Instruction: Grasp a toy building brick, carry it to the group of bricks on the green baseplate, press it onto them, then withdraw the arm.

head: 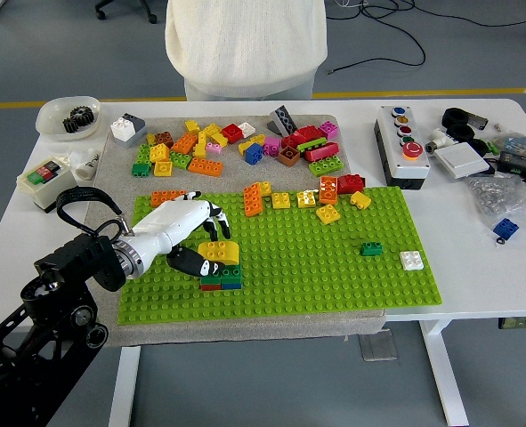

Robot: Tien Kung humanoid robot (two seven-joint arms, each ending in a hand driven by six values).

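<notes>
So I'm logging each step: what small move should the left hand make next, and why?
Probably press straight down: the left hand holds the yellow brick on top of the green stack on the baseplate, and it looks not fully seated.

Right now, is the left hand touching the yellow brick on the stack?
Touching. In the head view the left hand has its fingers at the far side of the yellow brick and its dark thumb against the brick's near side, with no gap showing.
</notes>
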